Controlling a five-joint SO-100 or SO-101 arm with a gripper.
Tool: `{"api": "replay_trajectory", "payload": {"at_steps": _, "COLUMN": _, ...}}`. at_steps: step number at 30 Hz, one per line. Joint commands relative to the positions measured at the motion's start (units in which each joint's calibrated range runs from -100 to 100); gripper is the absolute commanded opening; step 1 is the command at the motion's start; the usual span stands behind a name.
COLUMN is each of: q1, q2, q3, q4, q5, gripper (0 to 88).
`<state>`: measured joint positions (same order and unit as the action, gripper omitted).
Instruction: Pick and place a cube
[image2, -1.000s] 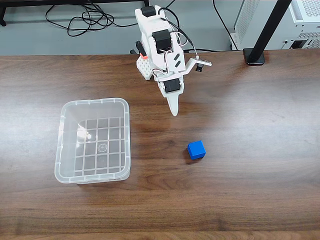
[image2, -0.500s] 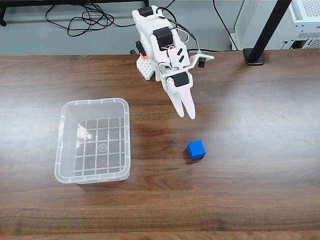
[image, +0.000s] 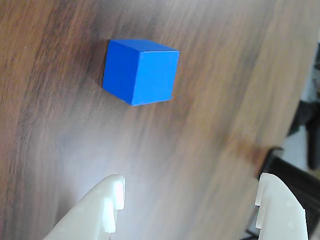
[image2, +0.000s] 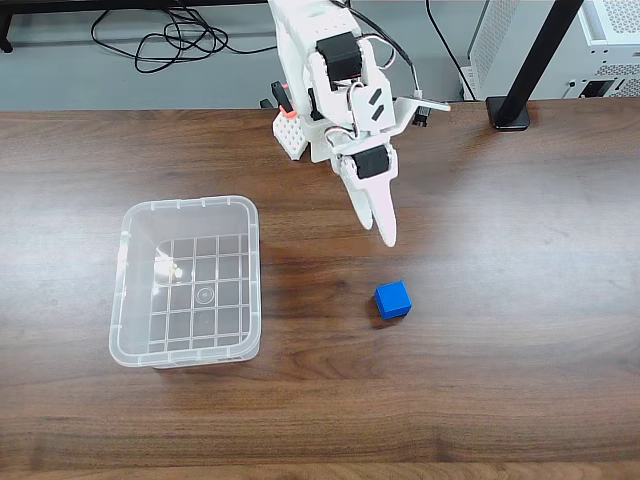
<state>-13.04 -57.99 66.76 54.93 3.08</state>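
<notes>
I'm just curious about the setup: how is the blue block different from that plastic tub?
The cube is solid, opaque bright blue; the clear bin is see-through, hollow and open-topped. The cube is far smaller than the bin. In the fixed view the cube lies right of the bin. Both rest on the wooden table.

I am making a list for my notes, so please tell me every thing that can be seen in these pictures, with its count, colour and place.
cube: one, bright blue, on the table right of the bin in the fixed view; in the wrist view it lies ahead of the claw tips, untouched.
bin: one, clear plastic, grid-patterned floor, on the table's left part, nothing blue inside.
table: one, dark brown wood grain, under everything.
cables: a bundle, black, behind the table at upper left.
stand: one, black post with its base on the table's far right edge.
case: one, white, perforated, upper right corner.
arm: one, white with black motors, at the table's far edge.
claw: one, white, open, above the table short of the cube.
</notes>
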Motion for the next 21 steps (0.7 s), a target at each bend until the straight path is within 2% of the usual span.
{"api": "replay_trajectory", "payload": {"at_steps": 1, "q1": 0.2, "q2": 24.2, "q3": -18.9, "q4": -1.4, "q5": -3.7, "gripper": 26.1}}
{"api": "replay_trajectory", "payload": {"at_steps": 10, "q1": 0.2, "q2": 49.8, "q3": -36.8, "q4": -0.8, "q5": -5.6, "gripper": 26.0}}
{"api": "replay_trajectory", "payload": {"at_steps": 15, "q1": -0.4, "q2": 58.8, "q3": -43.9, "q4": 3.3, "q5": -6.4, "gripper": 21.6}}
{"api": "replay_trajectory", "payload": {"at_steps": 21, "q1": -0.5, "q2": 66.8, "q3": -49.9, "q4": 5.6, "q5": -6.4, "gripper": 21.8}}
